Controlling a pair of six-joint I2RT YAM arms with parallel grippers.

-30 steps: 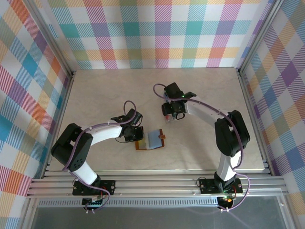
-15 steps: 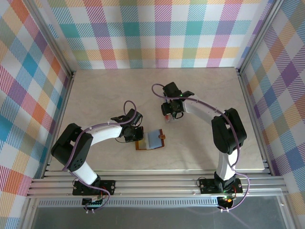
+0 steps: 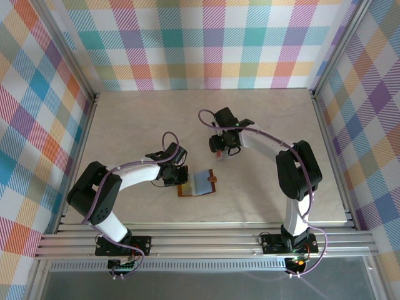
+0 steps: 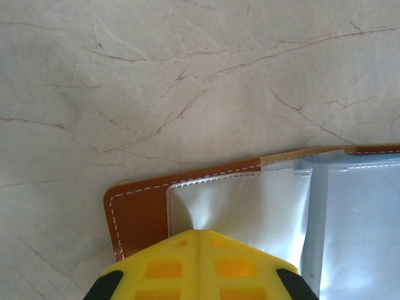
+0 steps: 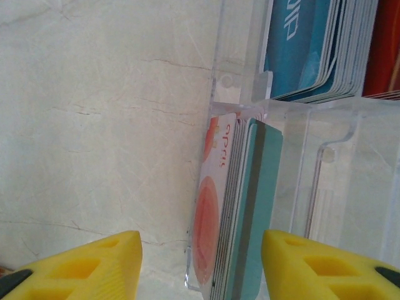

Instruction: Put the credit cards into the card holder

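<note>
The cards (image 5: 240, 206) you are after stand on edge in a pack in the near compartment of the clear tray (image 5: 300, 156), a white-and-red one on the outside and a teal one on the other face, with more blue and red cards in the slots beyond. The right gripper (image 5: 200, 250) hangs directly over that pack, its yellow fingers (image 5: 94, 262) set about half open, one on each side and neither touching. The pack's long edges run straight away from the wrist, so the jaws would close across its thickness. The right arm is clearly the nearer one. From above, it reaches out over mid-table, forearm swung toward the left and wrist tipped down at the tray. The holder (image 3: 201, 182) lies open and flat on the table (image 3: 137, 125), nearer the bases and a little left of the tray, well apart from it. The left gripper (image 4: 197, 250) is closed tight, its tip pressed on the holder's left clear pocket (image 4: 250, 200), which creases under it. That arm stretches low to the right. Judged from here, your next move turns on lifting one card, not the whole pack.
</note>
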